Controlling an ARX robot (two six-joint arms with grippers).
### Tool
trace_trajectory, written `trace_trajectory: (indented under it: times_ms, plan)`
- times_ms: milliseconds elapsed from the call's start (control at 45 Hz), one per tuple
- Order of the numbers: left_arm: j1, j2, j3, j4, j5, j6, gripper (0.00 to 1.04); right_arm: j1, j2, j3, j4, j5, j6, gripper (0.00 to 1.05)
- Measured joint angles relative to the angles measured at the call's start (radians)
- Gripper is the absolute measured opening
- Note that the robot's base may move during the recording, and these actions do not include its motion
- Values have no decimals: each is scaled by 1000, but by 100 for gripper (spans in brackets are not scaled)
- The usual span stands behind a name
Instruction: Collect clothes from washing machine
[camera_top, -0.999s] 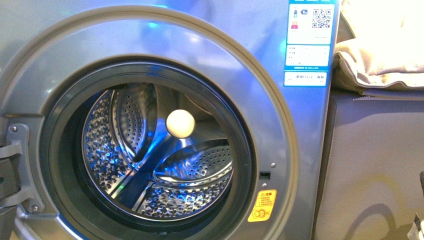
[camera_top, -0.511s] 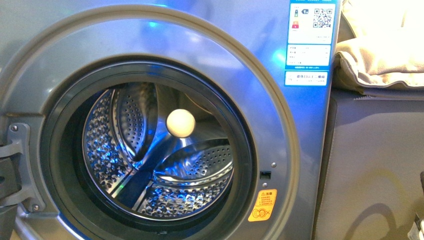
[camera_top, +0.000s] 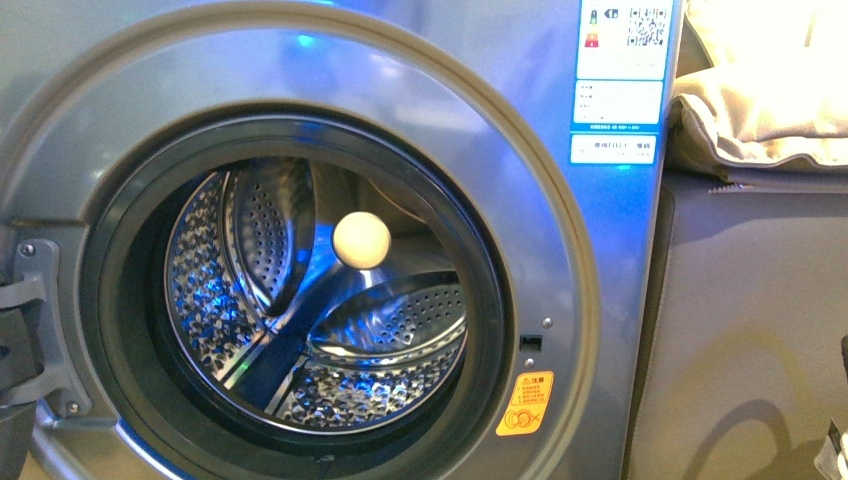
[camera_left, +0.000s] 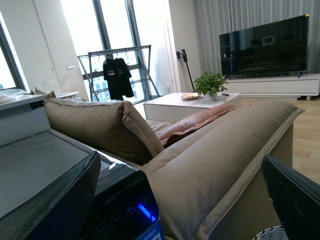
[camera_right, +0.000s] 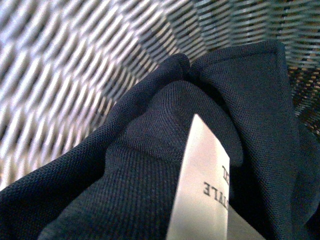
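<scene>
Woven basket (camera_right: 75, 60) behind clothes (camera_right: 150, 150) (tag (camera_right: 205, 190) — "STYLE").

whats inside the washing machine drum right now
The perforated steel drum of the grey washing machine shows only a cream round knob; no clothes visible. The near bottom is hidden by the door rim.

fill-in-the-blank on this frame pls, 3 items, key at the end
1. In the front view the washing machine has its porthole open and its perforated drum holds ____ clothes.
2. The warning sticker beside the porthole is ____ in colour.
3. In the right wrist view a dark navy garment with a white label lies against a woven ____.

Missing words: no; orange; basket
</scene>
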Motion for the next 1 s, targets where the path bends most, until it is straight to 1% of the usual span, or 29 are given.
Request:
trace_trajectory:
  times_ms: [89,200,311,400,422,511,533,622,710,821,999]
  plan:
    - [0,0,0,0,0,0,98,16,45,-1,13,12,-14,20]
    - [0,0,0,0,0,0,98,33,44,-10,18,4,-18,38]
    - [0,0,0,0,0,0,98,43,-26,-31,-14,-17,-21,64]
    - [0,0,0,0,0,0,98,41,-95,-32,-51,-33,-18,79]
    - [0,0,0,0,0,0,98,39,-131,-31,-74,-42,-15,85]
    - [0,0,0,0,0,0,98,34,-222,-30,-99,-50,-1,98]
    - [0,0,0,0,0,0,98,33,-249,-28,-99,-55,8,99]
    - [0,0,0,0,0,0,98,34,-373,-10,-63,-54,45,97]
    - [0,0,0,0,0,0,98,55,-510,43,6,-22,97,97]
    - [0,0,0,0,0,0,98,108,-602,115,86,44,134,97]
    - [0,0,0,0,0,0,98,246,-642,204,253,206,161,97]
